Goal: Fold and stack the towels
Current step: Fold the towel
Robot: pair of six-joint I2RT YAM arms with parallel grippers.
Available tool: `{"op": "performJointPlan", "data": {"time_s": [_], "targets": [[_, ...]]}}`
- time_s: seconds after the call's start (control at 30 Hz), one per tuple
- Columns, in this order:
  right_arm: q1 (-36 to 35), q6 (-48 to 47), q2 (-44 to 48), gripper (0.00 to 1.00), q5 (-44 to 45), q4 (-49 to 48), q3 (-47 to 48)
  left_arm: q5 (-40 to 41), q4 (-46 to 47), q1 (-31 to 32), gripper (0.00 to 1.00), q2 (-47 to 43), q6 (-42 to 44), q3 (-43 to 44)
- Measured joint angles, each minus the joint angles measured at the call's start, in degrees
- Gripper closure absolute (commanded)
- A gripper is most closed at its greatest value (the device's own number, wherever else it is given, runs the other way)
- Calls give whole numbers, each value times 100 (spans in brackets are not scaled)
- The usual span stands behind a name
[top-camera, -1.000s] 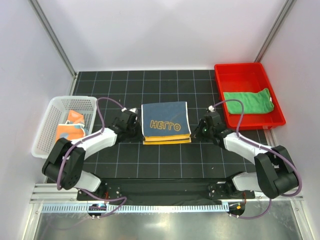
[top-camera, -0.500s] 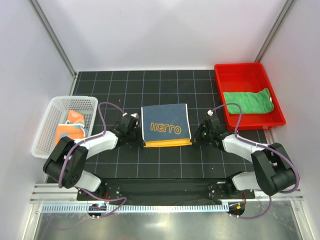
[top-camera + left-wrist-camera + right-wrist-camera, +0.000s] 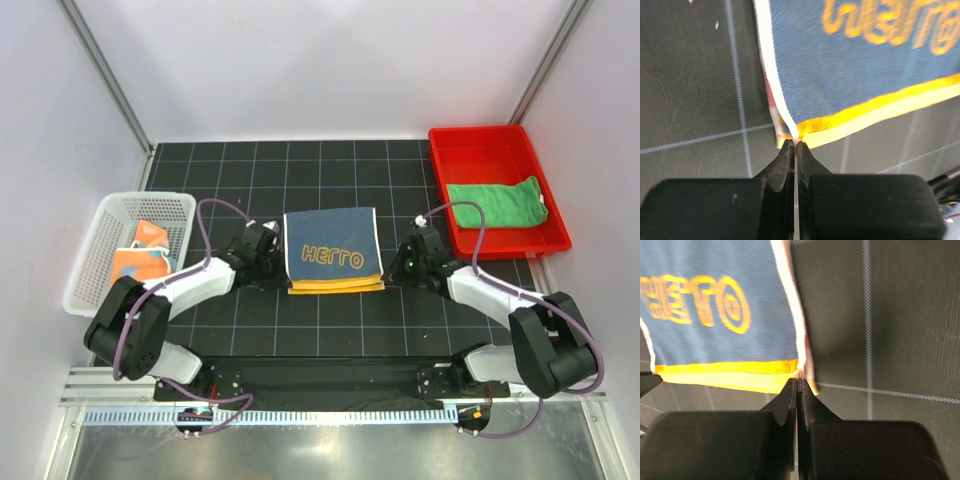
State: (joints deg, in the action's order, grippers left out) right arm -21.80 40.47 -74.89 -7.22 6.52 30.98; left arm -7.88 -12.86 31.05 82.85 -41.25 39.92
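The yellow-orange towel [image 3: 332,255] lies folded mid-table, dark blue side with orange letters up, yellow edge toward me. My left gripper [image 3: 279,272] is shut on its near left corner [image 3: 790,131]. My right gripper [image 3: 390,272] is shut on its near right corner [image 3: 801,369]. The left wrist view shows the left gripper [image 3: 794,145] pinching the white and yellow hem. The right wrist view shows the right gripper [image 3: 798,381] doing the same. The green towel [image 3: 497,203] lies folded in the red tray [image 3: 497,140]. The orange patched towel [image 3: 140,255] lies in the white basket [image 3: 95,250].
The red tray stands at the back right and the white basket at the left edge of the black gridded mat [image 3: 330,320]. Grey walls close in the back and sides.
Both grippers have shifted a little with the towel's near corners. The towel's near edge has shifted slightly and its layers sit less evenly than a second ago.
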Motion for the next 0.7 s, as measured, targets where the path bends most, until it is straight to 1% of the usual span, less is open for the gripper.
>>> {"op": "performJointPlan", "data": {"time_s": [0.13, 0.27, 0.4, 0.5, 0.7], "targets": [[-11, -116, 289, 99, 28, 291, 332, 79, -372, 7, 100, -435, 39, 348], [-11, -133, 531, 99, 26, 302, 323, 120, -391, 39, 100, -728, 42, 385], [-11, -125, 518, 99, -7, 223, 24, 116, -282, 74, 100, -564, 15, 76], [-26, -111, 334, 99, -109, 155, -192, 55, -203, 90, 100, -321, -17, -181], [-50, -109, 125, 99, -199, -55, -319, -31, -2, 114, 100, -74, -26, -278]]}}
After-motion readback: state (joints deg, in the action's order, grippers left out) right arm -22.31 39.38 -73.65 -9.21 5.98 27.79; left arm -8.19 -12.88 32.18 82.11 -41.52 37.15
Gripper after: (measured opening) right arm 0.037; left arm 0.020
